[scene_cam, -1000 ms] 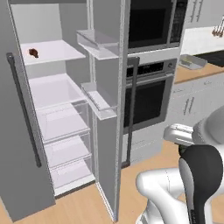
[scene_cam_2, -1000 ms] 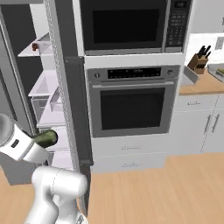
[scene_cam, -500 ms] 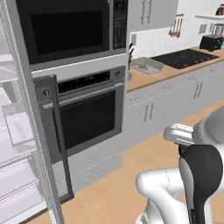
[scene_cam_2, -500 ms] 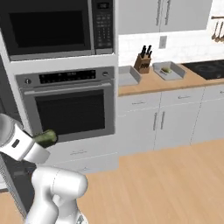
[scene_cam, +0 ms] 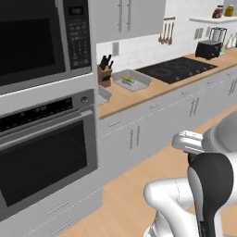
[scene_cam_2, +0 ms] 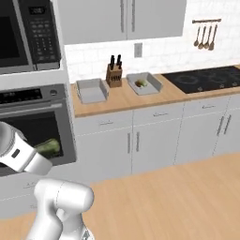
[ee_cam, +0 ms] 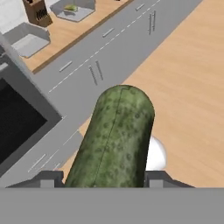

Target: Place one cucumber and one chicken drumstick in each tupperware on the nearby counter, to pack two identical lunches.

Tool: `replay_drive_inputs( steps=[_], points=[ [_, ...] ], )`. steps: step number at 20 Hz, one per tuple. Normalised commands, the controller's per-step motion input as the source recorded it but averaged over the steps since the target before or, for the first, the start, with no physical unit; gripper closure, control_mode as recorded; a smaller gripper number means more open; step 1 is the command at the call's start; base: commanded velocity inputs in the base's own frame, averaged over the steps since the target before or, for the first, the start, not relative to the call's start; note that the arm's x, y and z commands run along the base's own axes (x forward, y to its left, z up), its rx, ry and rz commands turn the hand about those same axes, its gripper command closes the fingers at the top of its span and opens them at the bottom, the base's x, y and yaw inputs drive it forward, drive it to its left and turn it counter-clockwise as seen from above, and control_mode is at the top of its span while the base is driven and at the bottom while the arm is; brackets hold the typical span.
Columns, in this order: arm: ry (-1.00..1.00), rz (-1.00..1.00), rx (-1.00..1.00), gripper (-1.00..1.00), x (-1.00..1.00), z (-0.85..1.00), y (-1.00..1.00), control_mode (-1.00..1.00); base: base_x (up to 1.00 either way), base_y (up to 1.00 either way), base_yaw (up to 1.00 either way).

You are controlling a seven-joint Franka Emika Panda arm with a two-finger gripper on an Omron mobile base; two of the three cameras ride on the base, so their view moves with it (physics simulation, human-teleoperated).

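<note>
Up close, the gripper (ee_cam: 103, 181) clamps a cucumber (ee_cam: 114, 136), which juts out ahead of the fingers. Well beyond it on the counter (scene_cam_2: 123, 97) sit two tupperwares: the nearer tub (scene_cam_2: 91, 90) looks bare, the farther tub (scene_cam_2: 144, 83), past a knife block (scene_cam_2: 114, 74), holds something green.

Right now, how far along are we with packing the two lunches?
Done: the right tupperware on the counter already holds something green, apparently a cucumber. In hand: the pincer is shut on a second cucumber, carried low in front of the oven. Left: the left tupperware looks empty, and I see no drumstick in either box, so both drumsticks remain.
</note>
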Motion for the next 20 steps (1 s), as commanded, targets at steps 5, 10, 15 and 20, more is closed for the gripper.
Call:
replay_drive_inputs(
  steps=[5,10,15,20],
  points=[
    [0.0,0.0,0.0,1.0,0.0,0.0,0.0,1.0,1.0,-0.88,0.03],
    [0.0,0.0,0.0,1.0,0.0,0.0,0.0,1.0,1.0,-0.71,0.32],
    [0.0,0.0,0.0,1.0,0.0,0.0,0.0,1.0,1.0,-0.24,0.54],
    [0.0,0.0,0.0,1.0,0.0,0.0,0.0,1.0,1.0,-0.41,0.57]
  ],
)
